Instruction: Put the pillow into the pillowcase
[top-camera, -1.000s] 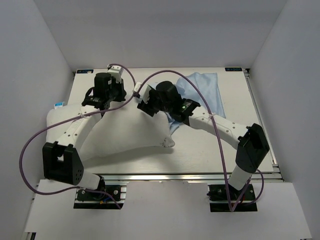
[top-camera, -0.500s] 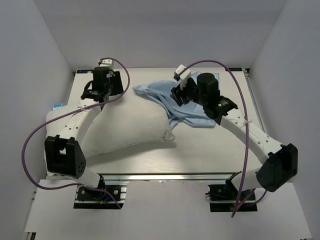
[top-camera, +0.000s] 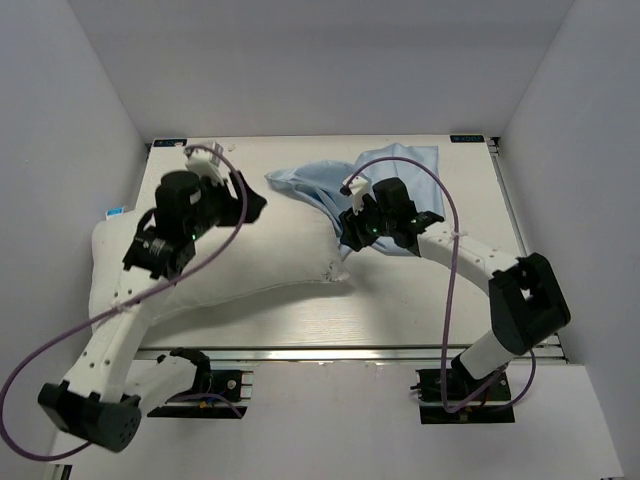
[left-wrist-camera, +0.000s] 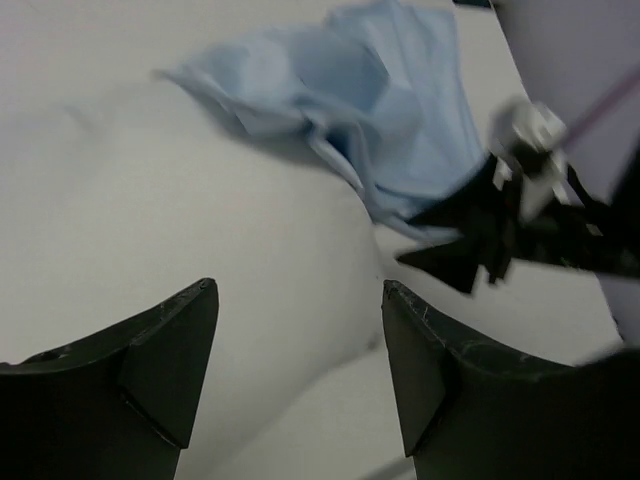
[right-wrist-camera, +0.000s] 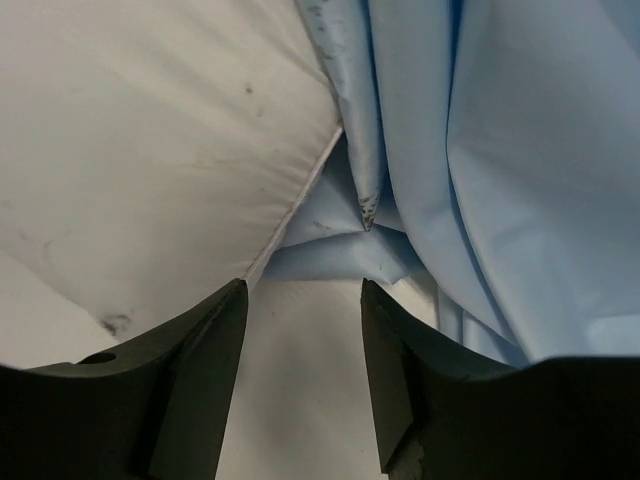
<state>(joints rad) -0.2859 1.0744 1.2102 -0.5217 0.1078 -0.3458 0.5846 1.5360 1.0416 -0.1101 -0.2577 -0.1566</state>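
The pillow (top-camera: 250, 265) lies flat across the lower left and middle of the table (top-camera: 430, 310) in the top view. Its long axis runs from the left edge toward the centre and rises slightly to the right, and its pointed lower-right corner aims at the middle of the frame. No part of it is inside the pillowcase. The left pincer (left-wrist-camera: 300, 290) hangs over the pillow's upper part with its jaws spread wide and nothing between them. The right pincer (right-wrist-camera: 302, 295) sits low at the pillow's right end, only partly open and gripping nothing; its wrist view shows the pillow's seamed edge and a blue fold in the gap between its fingers. Beyond them the pillowcase (top-camera: 400, 175) is rumpled in the upper right of the table, with one fold reaching left to touch the pillow's far edge. The table is pale and smooth, with a metal rail along its near side. Plain light walls close it in at left, right and back.
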